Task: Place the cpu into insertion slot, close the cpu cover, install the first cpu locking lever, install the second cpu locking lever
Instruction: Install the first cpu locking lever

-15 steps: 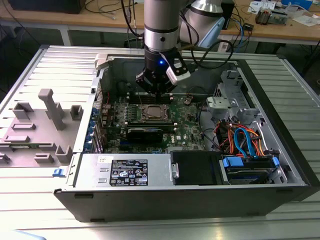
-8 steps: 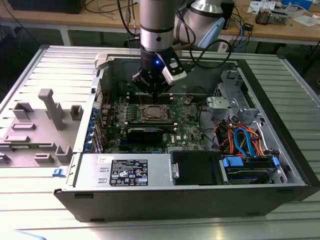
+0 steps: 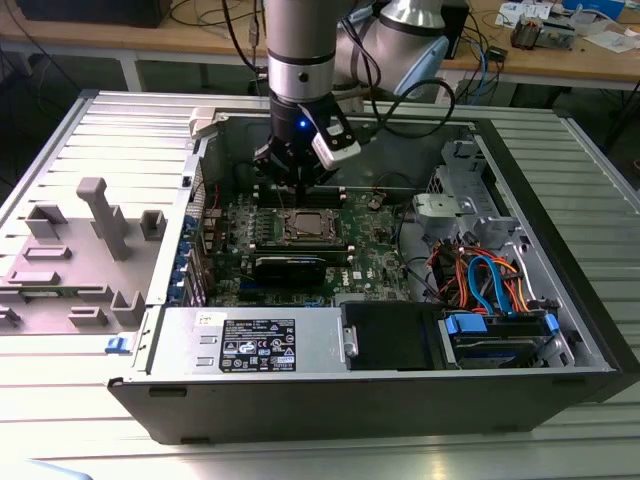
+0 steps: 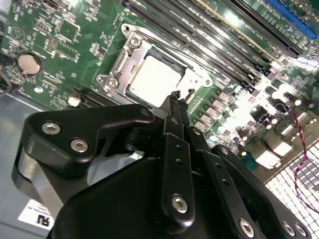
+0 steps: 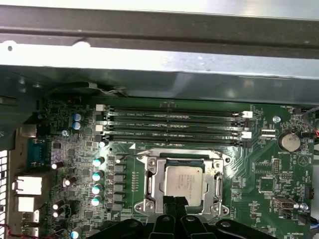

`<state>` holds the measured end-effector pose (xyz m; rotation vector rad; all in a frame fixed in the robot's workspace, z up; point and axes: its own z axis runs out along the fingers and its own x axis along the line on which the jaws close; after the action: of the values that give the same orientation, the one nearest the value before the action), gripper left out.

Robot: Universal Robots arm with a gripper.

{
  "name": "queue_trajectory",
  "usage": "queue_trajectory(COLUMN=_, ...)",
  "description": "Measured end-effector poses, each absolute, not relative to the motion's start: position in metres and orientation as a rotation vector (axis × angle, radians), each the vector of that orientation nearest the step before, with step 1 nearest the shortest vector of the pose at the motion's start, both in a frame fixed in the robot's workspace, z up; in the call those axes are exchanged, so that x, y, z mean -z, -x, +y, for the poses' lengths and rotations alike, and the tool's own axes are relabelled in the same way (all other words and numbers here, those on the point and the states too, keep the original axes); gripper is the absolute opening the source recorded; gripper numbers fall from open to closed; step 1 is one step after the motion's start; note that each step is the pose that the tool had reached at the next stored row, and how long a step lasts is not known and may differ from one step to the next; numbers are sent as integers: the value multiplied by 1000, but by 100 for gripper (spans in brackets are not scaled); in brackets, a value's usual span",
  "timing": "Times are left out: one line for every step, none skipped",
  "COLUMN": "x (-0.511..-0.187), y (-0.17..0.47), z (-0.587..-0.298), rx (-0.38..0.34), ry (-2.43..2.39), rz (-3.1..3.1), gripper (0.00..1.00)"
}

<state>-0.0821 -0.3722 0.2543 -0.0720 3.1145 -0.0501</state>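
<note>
The cpu (image 5: pixel 183 185) lies flat, square in the insertion slot (image 5: pixel 151 185).

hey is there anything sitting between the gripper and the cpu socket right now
Nothing visible does. In both wrist views the gripper hangs just above one edge of the cpu, which already lies in the insertion slot under the cpu cover. Its jaws look shut, holding nothing.

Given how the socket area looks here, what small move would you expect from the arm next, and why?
Probably a short sideways move toward the raised locking lever. The cpu already sits in the insertion slot with the cpu cover framing it, and the hand, fingertips together, hovers just beside it, so the levers seem the remaining work.
</note>
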Motion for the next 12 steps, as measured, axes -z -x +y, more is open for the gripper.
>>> queue_trajectory(x=-254, y=85, z=-372, rx=50, ry=72, rz=3115, gripper=11)
queue_trajectory(x=-254, y=88, z=-372, rx=50, ry=72, rz=3115, gripper=11)
queue_trajectory(x=-254, y=93, z=-371, rx=50, ry=72, rz=3115, gripper=11)
queue_trajectory(x=-254, y=98, z=-370, rx=50, ry=72, rz=3114, gripper=11)
queue_trajectory(x=-255, y=100, z=-368, rx=50, ry=72, rz=3114, gripper=11)
queue_trajectory(x=-255, y=101, z=-367, rx=50, ry=72, rz=3114, gripper=11)
queue_trajectory(x=-256, y=103, z=-366, rx=50, ry=72, rz=3114, gripper=11)
queue_trajectory(x=-256, y=107, z=-364, rx=50, ry=72, rz=3113, gripper=11)
queue_trajectory(x=-256, y=110, z=-363, rx=50, ry=72, rz=3112, gripper=11)
queue_trajectory(x=-256, y=113, z=-363, rx=50, ry=72, rz=3112, gripper=11)
queue_trajectory(x=-256, y=115, z=-363, rx=50, ry=72, rz=3111, gripper=11)
queue_trajectory(x=-257, y=118, z=-362, rx=50, ry=72, rz=3111, gripper=11)
